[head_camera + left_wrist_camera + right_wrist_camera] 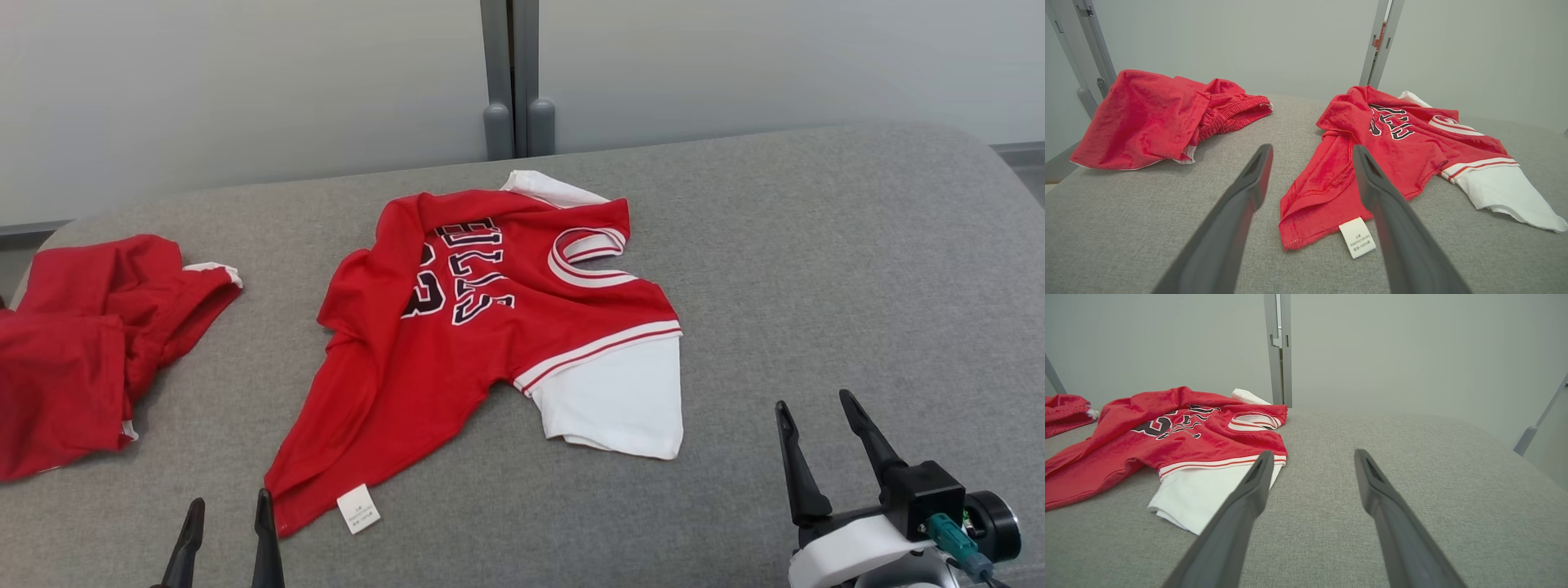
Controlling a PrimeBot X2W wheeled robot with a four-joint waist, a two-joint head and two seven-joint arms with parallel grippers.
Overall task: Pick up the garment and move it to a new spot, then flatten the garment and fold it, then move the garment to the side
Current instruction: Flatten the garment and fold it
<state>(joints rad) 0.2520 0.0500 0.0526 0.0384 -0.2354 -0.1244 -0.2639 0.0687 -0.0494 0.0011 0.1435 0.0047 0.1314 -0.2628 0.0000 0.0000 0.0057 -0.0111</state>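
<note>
Head view: the red jersey [457, 351] lies crumpled on the grey padded surface [816, 269], roughly in the middle, with its dark lettering facing up and one white sleeve [620, 400] spread toward my right side. Its white care label [358, 508] sticks out at the near hem corner, just beside my left gripper [229, 498]. That gripper's fingers stand wide apart with nothing between them; in the left wrist view the hem corner and label sit between and just ahead of the fingertips, apart from them. My right gripper [814, 400] is equally spread and empty, hovering over bare fabric, to the right of the white sleeve. A pair of red shorts [73, 343] lies bunched at the far left edge, well apart from the jersey.
</note>
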